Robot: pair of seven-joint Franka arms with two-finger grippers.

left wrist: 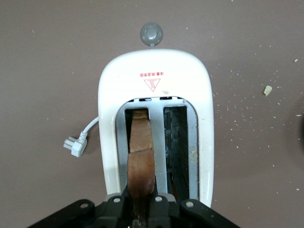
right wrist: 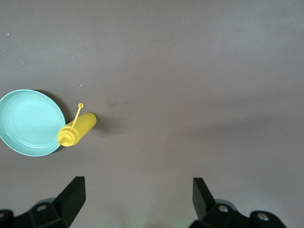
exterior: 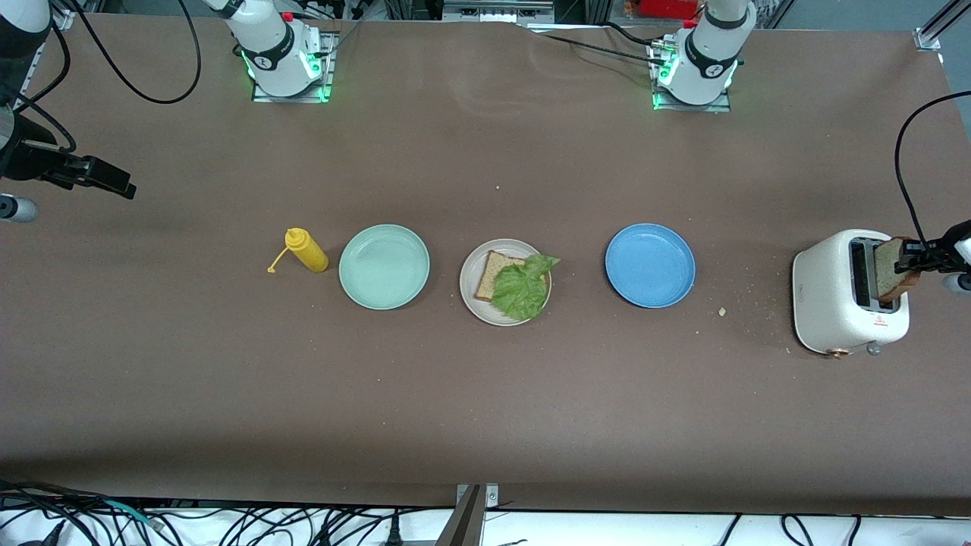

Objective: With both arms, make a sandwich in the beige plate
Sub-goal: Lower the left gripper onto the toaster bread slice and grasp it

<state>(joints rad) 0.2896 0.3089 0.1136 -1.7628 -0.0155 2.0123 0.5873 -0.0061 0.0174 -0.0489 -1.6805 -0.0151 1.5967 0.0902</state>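
The beige plate [exterior: 470, 292] sits mid-table between a mint green plate and a blue plate. On it lies one toast slice [exterior: 491, 274] with a crinkled green lettuce leaf [exterior: 522, 288] on top. My left gripper [exterior: 912, 262] is shut on a second toast slice [exterior: 891, 273] that stands half out of a slot of the white toaster [exterior: 831, 296]. In the left wrist view the slice [left wrist: 141, 156] rises from the slot between my fingers [left wrist: 116, 206]. My right gripper [exterior: 114, 182] is open and empty, held above bare table at the right arm's end.
A mint green plate [exterior: 384, 266] and a yellow squeeze bottle [exterior: 306, 250] lie toward the right arm's end; both show in the right wrist view, plate [right wrist: 28, 121], bottle [right wrist: 76, 129]. A blue plate [exterior: 650, 265] sits toward the toaster. Crumbs [exterior: 721, 311] lie beside the toaster.
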